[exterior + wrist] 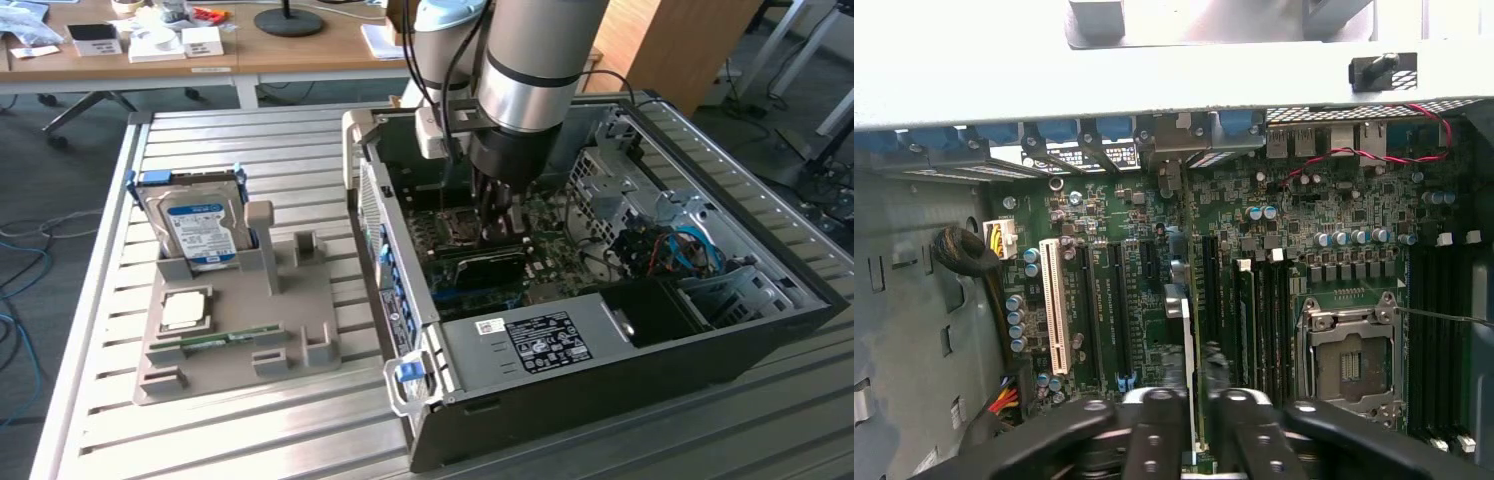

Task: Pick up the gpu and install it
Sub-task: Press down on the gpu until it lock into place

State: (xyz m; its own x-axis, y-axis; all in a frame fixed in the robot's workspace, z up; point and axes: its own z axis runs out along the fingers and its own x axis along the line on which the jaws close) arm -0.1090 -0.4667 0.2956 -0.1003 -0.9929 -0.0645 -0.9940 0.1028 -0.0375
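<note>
The gpu (1185,335) stands on its edge on the motherboard (1324,200) inside the open computer case (747,330). I see it as a thin pale strip running between the long slots. My gripper (1199,412) straddles that strip, and its black fingers (1154,432) stand close together with the card's edge in the narrow gap between them. In the exterior view, the arm reaches down into the case. There the gripper (498,228) sits just above the dark card (483,268).
On the exterior view's left, a grey holder (314,310) carries a blue-labelled hard drive (200,228), a square chip (184,308) and a green memory stick (220,338). Near the card are a white slot (1057,305), the processor socket (1349,362) and the power supply (534,345).
</note>
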